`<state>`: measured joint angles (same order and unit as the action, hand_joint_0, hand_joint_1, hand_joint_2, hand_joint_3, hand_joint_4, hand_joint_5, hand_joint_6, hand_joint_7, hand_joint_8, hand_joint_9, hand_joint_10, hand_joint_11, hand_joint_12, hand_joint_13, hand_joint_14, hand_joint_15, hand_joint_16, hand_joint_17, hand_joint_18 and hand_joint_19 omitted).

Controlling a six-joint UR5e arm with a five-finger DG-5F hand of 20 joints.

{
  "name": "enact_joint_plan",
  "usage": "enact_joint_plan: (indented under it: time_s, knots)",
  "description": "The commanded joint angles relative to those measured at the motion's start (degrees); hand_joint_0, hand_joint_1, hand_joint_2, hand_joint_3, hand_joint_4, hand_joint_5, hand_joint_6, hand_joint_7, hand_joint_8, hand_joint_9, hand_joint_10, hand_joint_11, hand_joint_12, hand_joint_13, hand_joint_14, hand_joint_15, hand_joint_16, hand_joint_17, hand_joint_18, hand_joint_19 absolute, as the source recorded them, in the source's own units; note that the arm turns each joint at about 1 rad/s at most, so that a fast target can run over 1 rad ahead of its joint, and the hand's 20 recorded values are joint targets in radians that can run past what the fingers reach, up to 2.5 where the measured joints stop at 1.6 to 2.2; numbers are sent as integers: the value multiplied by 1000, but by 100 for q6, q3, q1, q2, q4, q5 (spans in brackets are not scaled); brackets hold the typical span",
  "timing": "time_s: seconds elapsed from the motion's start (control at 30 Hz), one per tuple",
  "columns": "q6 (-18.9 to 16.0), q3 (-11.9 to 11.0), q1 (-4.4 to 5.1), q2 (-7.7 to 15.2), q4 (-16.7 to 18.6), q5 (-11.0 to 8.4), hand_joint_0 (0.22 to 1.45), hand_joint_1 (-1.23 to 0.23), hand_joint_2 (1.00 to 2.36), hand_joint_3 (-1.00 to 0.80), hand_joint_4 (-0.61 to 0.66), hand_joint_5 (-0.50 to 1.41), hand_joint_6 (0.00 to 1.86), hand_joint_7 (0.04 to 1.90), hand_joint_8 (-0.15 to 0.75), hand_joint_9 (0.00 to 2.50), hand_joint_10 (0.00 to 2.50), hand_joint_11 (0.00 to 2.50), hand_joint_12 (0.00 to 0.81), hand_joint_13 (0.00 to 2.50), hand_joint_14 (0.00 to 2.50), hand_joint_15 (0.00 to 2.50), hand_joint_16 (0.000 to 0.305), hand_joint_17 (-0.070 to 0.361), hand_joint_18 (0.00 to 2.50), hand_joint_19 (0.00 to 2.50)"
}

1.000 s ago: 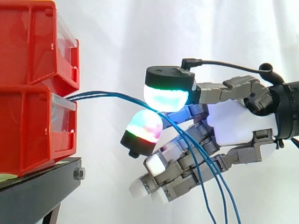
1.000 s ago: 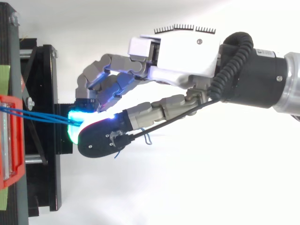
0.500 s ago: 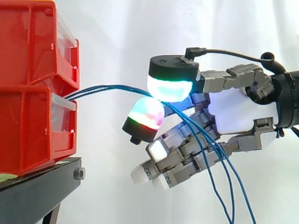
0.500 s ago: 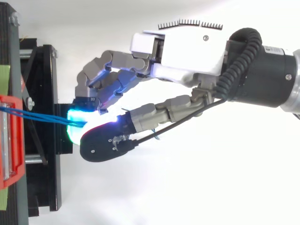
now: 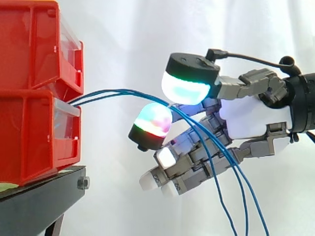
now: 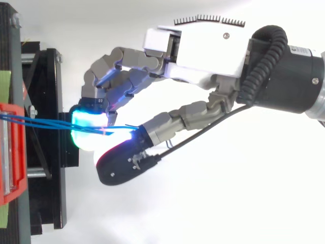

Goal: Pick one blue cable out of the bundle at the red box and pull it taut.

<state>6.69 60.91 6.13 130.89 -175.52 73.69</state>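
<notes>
As it pinches blue cables, the robot hand faces red bins.

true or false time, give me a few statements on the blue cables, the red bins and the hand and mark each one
1. The thin blue cables leave the stacked red plastic bins where the upper bin meets the lower. True.
2. The cables run straight and taut to the robot's hand. False: they bow upward in a slack arc.
3. The bins rest on a white table. False: they rest on a black stand.
4. Beyond the hand the cables hang down past the side view's lower edge. True.
5. The hand touches the bins. False: white curtain shows between them.
</notes>
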Motion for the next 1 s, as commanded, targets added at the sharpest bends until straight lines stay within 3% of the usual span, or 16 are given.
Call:
enact_joint_plan:
  time_s: [0.0,0.13,0.23,0.53,0.67,0.97]
  knots:
    - [7,0,2,-2,0,-4,514,-672,1000,-500,196,-165,871,831,358,761,10,695,358,388,7,195,56,127,344,135]
    - [7,0,2,6,0,-4,571,-606,1002,-460,165,-166,868,862,345,756,10,689,343,373,8,205,53,120,310,154]
    - [7,0,2,-2,-18,-12,590,-646,1010,-320,142,-166,880,878,348,758,11,691,339,373,8,199,53,119,307,154]
    - [7,0,2,-2,-35,-12,603,-737,1013,-198,156,-174,908,867,359,755,10,701,348,397,8,205,56,125,341,145]
    - [7,0,2,-2,-44,-30,626,-767,1014,-110,93,-168,926,888,371,802,7,733,354,444,8,209,56,127,393,136]
    - [-28,0,29,-2,-79,-30,715,-876,1020,-159,-1,-175,923,1106,353,811,10,745,340,478,8,200,52,116,451,125]
